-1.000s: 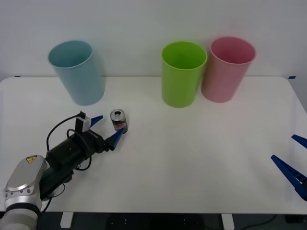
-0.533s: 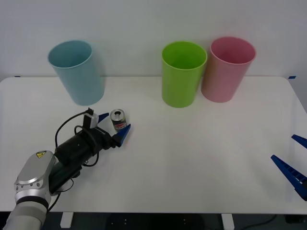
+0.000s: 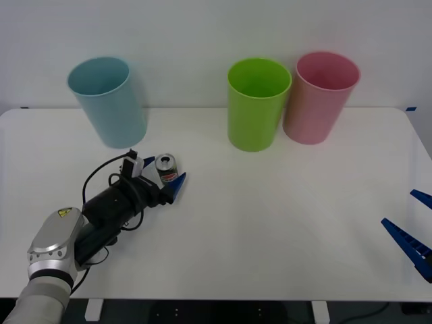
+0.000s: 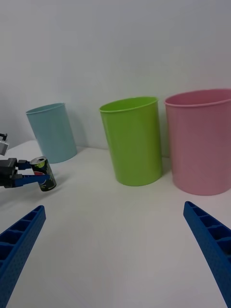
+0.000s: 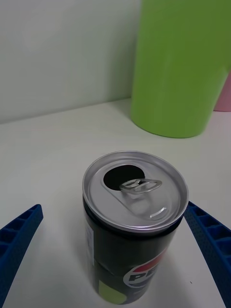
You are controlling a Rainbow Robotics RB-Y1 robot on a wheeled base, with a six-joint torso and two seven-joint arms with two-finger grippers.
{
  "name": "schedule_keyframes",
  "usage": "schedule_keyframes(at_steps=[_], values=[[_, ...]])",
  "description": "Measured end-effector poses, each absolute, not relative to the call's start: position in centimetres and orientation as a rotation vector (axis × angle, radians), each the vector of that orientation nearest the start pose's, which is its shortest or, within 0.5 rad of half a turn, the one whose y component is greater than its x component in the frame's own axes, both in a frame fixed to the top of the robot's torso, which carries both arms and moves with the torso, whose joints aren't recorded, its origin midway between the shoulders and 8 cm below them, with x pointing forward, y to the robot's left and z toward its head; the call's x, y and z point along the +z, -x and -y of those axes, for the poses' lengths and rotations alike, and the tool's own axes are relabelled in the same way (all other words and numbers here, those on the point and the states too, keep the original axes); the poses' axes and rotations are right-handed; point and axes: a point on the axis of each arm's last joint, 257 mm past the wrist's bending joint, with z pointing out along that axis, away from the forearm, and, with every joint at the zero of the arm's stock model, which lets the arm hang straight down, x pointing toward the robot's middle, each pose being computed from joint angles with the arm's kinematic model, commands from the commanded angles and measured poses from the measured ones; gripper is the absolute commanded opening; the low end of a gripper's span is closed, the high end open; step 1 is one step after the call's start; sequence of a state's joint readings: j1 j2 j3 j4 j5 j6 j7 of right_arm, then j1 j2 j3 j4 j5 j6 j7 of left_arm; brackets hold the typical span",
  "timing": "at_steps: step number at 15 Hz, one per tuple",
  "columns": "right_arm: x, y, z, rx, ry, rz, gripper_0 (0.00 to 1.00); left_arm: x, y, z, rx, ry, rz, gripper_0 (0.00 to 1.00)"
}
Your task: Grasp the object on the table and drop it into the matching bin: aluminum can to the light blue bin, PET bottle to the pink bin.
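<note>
Progress is early: the can [image 3: 166,169] stands upright on the table [image 3: 283,223], left of centre in the front view, bracketed by the spread fingers of the left gripper [image 3: 162,175] but not yet clamped. Closing, lifting and dropping into the blue bin [image 3: 108,100], upper left, remain. The right gripper [image 3: 413,233] is parked open at the lower right.

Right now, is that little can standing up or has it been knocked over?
Standing up. The can sits on its base on the table, silver top facing up, between the open fingers of the left gripper.
</note>
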State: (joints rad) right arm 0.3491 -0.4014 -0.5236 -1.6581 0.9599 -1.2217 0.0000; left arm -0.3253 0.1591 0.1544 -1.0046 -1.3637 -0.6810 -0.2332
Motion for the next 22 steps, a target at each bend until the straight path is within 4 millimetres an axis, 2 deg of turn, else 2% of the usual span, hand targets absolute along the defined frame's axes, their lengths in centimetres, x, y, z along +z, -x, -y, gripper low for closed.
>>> schedule_keyframes(at_steps=[2,3,4,5,6,16,19,22], values=[[-16.9,-34.2,33.0,0.567,0.465,-1.441,1.0,-29.2,-57.0,-15.3,-0.408,-0.504,-1.642,1.0],[-16.9,-34.2,33.0,0.567,0.465,-1.441,1.0,-29.2,-57.0,-15.3,-0.408,-0.504,-1.642,0.56],[-16.9,-34.2,33.0,0.567,0.465,-1.441,1.0,-29.2,-57.0,-15.3,-0.406,-0.506,-1.642,0.18],[-16.9,-34.2,33.0,0.567,0.465,-1.441,1.0,-29.2,-57.0,-15.3,-0.404,-0.508,-1.641,0.07],[-16.9,-34.2,33.0,0.567,0.465,-1.441,1.0,-29.2,-57.0,-15.3,-0.404,-0.509,-1.641,0.01],[-16.9,-34.2,33.0,0.567,0.465,-1.441,1.0,-29.0,-57.2,-15.3,-0.415,-0.48,-1.641,0.0],[-16.9,-34.2,33.0,0.567,0.465,-1.441,1.0,-28.4,-57.4,-16.2,-0.421,-0.441,-1.632,0.0],[-16.9,-34.2,33.0,0.567,0.465,-1.441,1.0,-27.0,-57.8,-17.7,-0.415,-0.412,-1.608,0.0]])
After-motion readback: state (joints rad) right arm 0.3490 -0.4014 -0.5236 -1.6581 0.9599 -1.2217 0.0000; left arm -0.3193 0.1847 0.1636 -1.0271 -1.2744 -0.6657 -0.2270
